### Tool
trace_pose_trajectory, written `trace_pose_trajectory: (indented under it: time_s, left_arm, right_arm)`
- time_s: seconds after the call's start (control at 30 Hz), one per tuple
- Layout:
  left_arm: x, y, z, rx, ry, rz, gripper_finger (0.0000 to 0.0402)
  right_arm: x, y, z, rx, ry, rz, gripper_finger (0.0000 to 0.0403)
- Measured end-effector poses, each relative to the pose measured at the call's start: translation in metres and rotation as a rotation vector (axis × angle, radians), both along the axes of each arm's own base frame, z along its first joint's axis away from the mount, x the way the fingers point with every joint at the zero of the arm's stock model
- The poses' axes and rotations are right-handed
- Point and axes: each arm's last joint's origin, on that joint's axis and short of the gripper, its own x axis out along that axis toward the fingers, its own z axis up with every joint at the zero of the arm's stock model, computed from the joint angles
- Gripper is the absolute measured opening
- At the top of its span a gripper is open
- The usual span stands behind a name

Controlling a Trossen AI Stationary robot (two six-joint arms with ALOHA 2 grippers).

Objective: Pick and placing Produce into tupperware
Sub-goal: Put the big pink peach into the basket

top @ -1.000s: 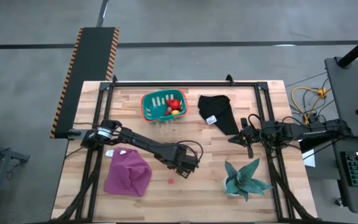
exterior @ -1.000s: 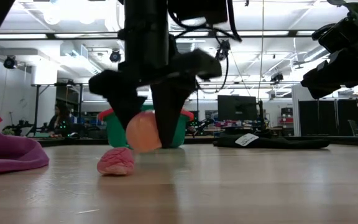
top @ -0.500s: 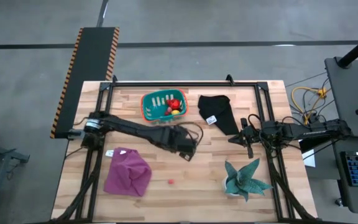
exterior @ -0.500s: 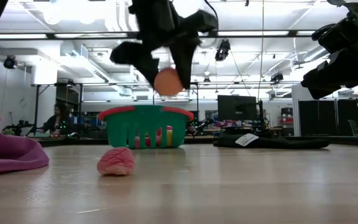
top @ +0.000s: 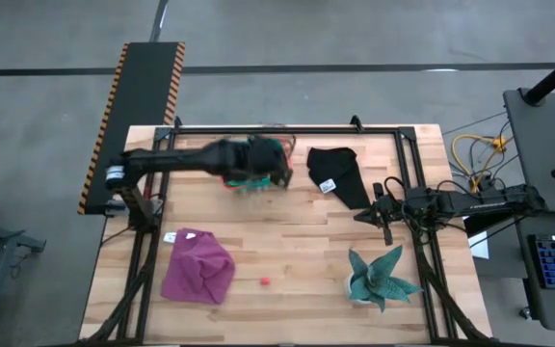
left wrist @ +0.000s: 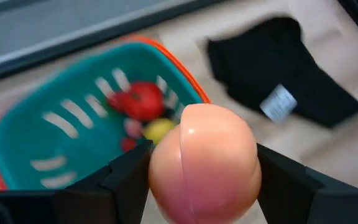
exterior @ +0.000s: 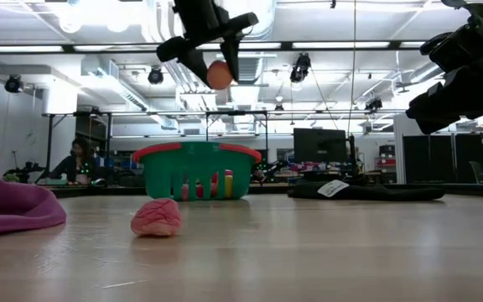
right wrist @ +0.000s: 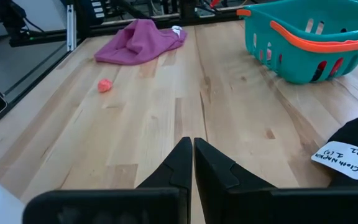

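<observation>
The left gripper (exterior: 210, 57) is up in the air above the teal basket (exterior: 193, 170), jaws clamped on a peach-coloured toy fruit (left wrist: 202, 163). From the left wrist camera the fruit sits snug between the two dark fingers (left wrist: 129, 180), with a seam running down its middle. Below it you can see into the basket, which already has a red piece (left wrist: 143, 99), a yellow piece (left wrist: 159, 130) and a couple of smaller bits I can't make out, all lying on its pale slotted bottom (the basket has an orange rim).

From overhead the left arm is a bit of a blur over the basket (top: 231, 179) at the far side of the worktop (top: 297, 251), so most of the basket is hidden there.

One small pink piece (exterior: 156, 217) sits loose on the worktop at the near side, well apart from the basket, and near the purple cloth (top: 198, 268).

The right gripper (right wrist: 192, 163) hangs well above the worktop on the right side, jaws pressed together and holding nothing. It's just beside the black cloth (top: 339, 175), which has a white tag on it. The teal spiky plant (top: 382, 276) stands at the near right.
</observation>
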Motion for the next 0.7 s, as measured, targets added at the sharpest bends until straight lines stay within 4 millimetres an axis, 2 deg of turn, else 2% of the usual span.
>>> trace_pose_trajectory:
  time_s: [0.17, 0.37, 0.7]
  left_arm:
    - [-0.007, 0.034, -0.002, 0.017, 0.026, 0.072, 0.0231]
    - [-0.010, 0.065, -0.021, 0.014, 0.112, 0.123, 0.0231]
    - [-0.004, 0.088, -0.048, -0.003, 0.219, 0.148, 0.0231]
  right_arm:
    - [0.000, 0.000, 0.000, 0.003, 0.002, -0.001, 0.0009]
    - [0.000, 0.000, -0.001, 0.006, 0.009, -0.002, 0.0009]
    - [0.001, 0.000, -0.002, 0.006, 0.027, -0.002, 0.0009]
